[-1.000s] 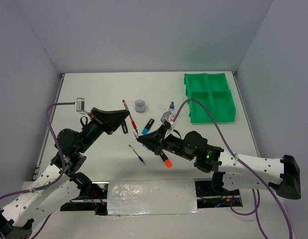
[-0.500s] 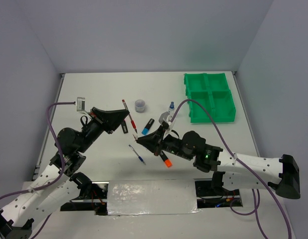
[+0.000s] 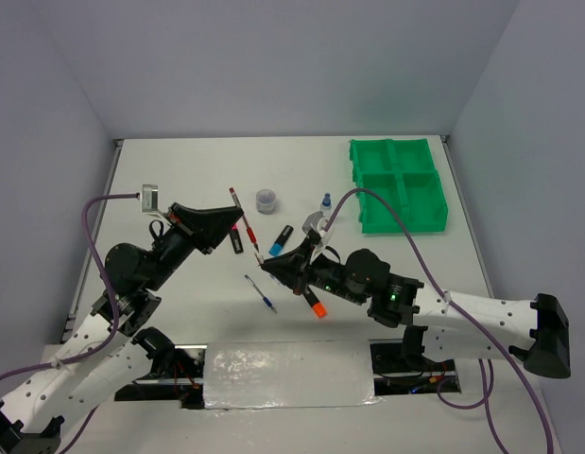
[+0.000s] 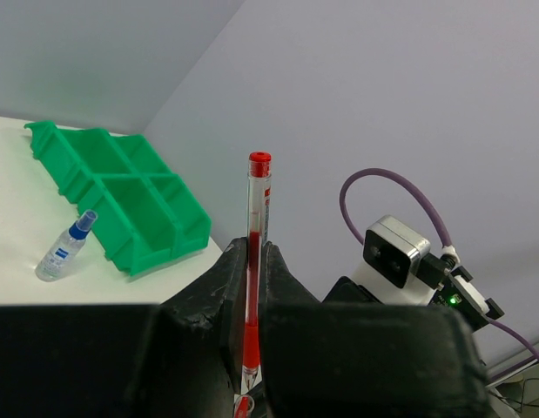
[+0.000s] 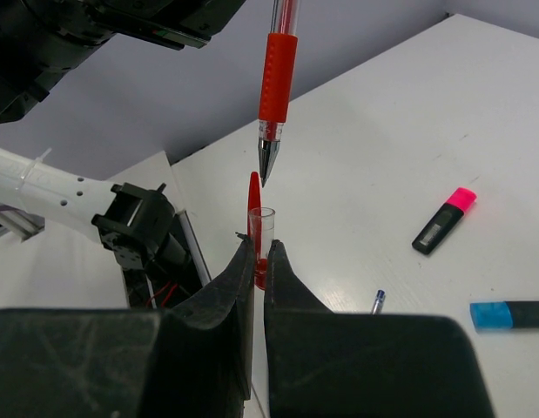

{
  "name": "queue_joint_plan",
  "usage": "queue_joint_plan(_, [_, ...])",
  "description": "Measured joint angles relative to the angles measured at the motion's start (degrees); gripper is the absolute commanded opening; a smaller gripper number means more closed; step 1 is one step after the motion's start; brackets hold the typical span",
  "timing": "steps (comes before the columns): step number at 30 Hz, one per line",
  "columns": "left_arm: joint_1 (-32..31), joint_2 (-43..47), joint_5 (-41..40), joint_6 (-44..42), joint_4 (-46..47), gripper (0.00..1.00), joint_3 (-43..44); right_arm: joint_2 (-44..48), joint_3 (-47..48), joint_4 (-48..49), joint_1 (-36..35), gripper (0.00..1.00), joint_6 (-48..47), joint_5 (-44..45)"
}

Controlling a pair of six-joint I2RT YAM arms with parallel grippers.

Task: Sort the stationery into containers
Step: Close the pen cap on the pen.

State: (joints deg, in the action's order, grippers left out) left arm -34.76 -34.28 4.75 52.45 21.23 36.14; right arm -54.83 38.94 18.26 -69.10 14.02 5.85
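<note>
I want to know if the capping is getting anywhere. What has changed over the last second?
The left pincer, shut on the red pen, shifted slightly, bringing the pen's tip a little nearer the red cap clamped in the right pincer. They are not yet joined. Nothing was taken hold of or let go. The blue pen, bottle, tub and green tray stayed put.
</note>
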Motion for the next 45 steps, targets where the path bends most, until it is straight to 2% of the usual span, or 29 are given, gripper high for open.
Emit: queue_joint_plan(45, [0.0,0.4,0.0,0.0,0.5,0.0,-1.8,-1.3,2.0,-0.3,1.2,0.0,-1.5,-0.7])
